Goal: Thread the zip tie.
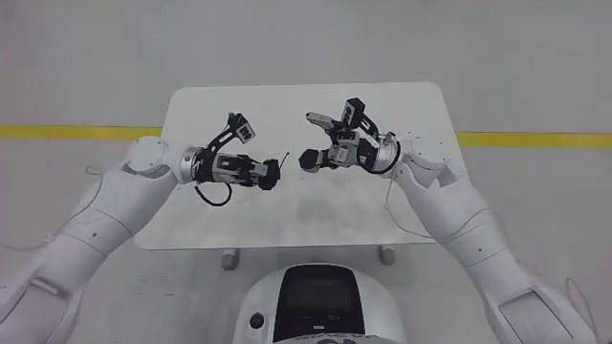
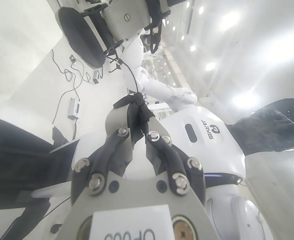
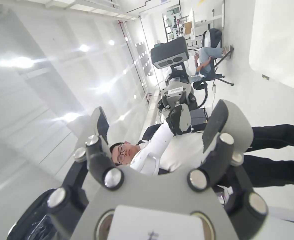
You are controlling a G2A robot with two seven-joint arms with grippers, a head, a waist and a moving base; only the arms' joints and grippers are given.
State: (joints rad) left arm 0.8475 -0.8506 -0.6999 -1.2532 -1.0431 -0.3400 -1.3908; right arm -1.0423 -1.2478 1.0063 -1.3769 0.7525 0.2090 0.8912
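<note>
**Tie pinched on the left, right side open and waiting**

I've got the left gripper (image 1: 270,174) (image 2: 137,111) hanging above the middle of the table (image 1: 382,105), a little to my left of its centre, with its fingers pressed together on the zip tie (image 1: 283,161) (image 2: 133,78). I judge the pinch to be low on the tie on purpose, because that leaves a free length sticking out over the table's centre for the other side to work with.

The right gripper (image 1: 314,139) (image 3: 159,126) sits above the table's middle too, just to my right of centre, fingers spread wide with nothing between them. It faces the tie's free end and is close to it but not touching. That reads to me as readiness to take the loose end and feed it, so I'd say the threading is not yet done.

The tie itself is a thin black strap that leaves the pinched fingertips and bends in a soft curve. It looks springy and slight. Dark ragged material sits right at the pinch, and I cannot tell whether that is the tie's head or pad covering.
</note>
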